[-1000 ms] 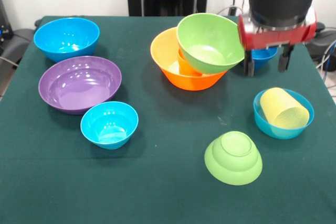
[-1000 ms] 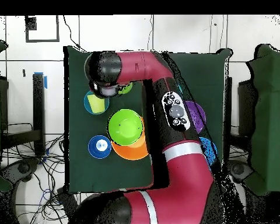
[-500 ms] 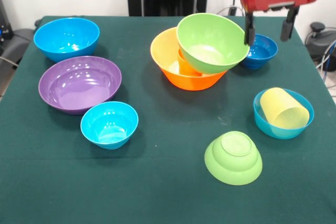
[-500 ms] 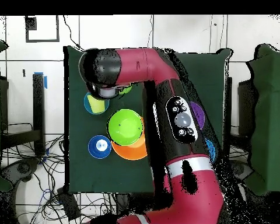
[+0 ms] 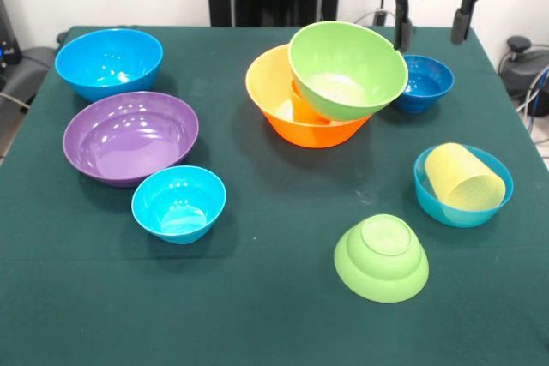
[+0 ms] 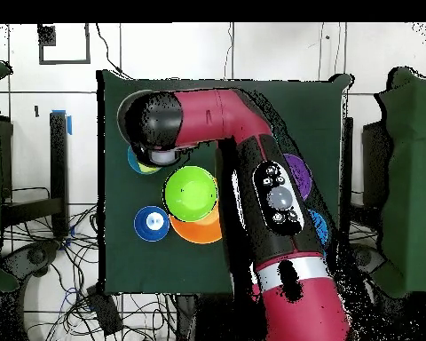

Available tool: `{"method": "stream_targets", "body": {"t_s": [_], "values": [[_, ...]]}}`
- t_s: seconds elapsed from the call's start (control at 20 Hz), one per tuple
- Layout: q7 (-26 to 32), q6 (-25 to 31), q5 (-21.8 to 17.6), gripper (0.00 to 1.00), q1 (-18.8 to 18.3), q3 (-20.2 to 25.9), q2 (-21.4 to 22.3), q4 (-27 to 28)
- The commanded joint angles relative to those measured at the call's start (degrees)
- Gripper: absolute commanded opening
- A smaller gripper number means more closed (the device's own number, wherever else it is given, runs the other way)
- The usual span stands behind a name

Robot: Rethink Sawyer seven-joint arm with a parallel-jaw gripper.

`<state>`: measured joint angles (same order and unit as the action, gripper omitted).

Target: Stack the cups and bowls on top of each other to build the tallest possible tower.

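Note:
My gripper (image 5: 431, 27) hangs open and empty high above the small light blue bowl with the yellow cup. A large lime green bowl (image 5: 346, 70) rests tilted on an orange cup (image 5: 302, 105) inside the large orange bowl (image 5: 296, 126). The pale yellow cup (image 5: 463, 177) lies on its side in a small light blue bowl (image 5: 427, 193). A small lime green bowl (image 5: 381, 257) sits upside down at the front. At the left stand a large blue bowl (image 5: 109, 62), a purple bowl (image 5: 130, 136) and a small light blue bowl (image 5: 178, 203).
In the overhead view the arm (image 6: 252, 151) covers much of the table; the lime green bowl (image 6: 191, 193), orange bowl (image 6: 203, 233) and dark blue bowl (image 6: 151, 223) show beside it. The green table (image 5: 274, 315) ends at the front edge.
The gripper has risen further to the top of the picture, still open and empty. The bowls and cups have not moved.

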<state>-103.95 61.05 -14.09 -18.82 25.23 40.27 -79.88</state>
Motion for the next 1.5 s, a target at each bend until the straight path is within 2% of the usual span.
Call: {"method": "stream_targets", "body": {"t_s": [0.05, 0.75, 1.25, 1.5], "values": [[4.79, -1.76, -1.35, 1.0, -1.95, 1.19, 0.13, -6.49], [7.0, -4.44, -4.02, 1.0, -4.65, 1.64, -2.12, -7.5], [6.49, -9.42, -8.36, 1.0, -4.19, 0.68, -0.45, -11.61], [5.92, -10.91, -9.07, 1.0, -4.37, 0.9, 0.1, -13.79]]}}
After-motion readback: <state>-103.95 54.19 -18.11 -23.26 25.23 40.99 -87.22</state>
